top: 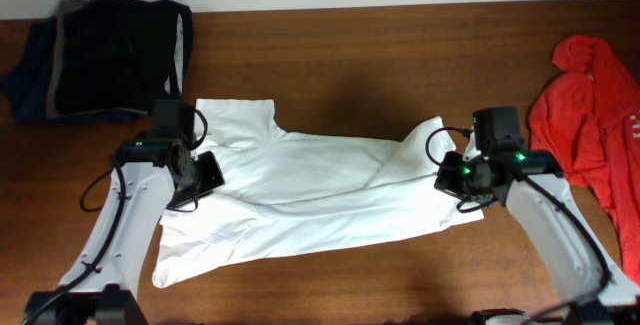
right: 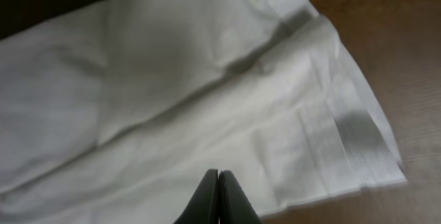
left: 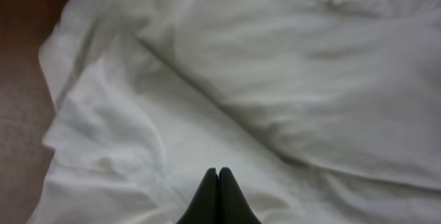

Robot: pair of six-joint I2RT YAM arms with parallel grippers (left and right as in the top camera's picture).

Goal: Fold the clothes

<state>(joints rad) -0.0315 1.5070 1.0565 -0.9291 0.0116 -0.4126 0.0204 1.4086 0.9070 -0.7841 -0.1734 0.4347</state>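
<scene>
The clothes, one white wrinkled shirt point(top: 320, 200), lie spread across the middle of the table, bunched and partly folded over. My left gripper point(top: 205, 177) hovers over the shirt's left part. In the left wrist view its gripper point(left: 218, 173) is shut, fingers pressed together with nothing between them, above creased white fabric point(left: 275, 79). My right gripper point(top: 458, 179) is over the shirt's right end. In the right wrist view that gripper point(right: 218, 174) is also shut and empty, above the shirt point(right: 207, 114) close to its hemmed edge point(right: 344, 134).
A folded stack of dark garments point(top: 100, 55) sits at the back left corner. A red garment point(top: 590, 115) lies at the right edge. Bare brown tabletop point(top: 350, 50) shows behind and in front of the shirt.
</scene>
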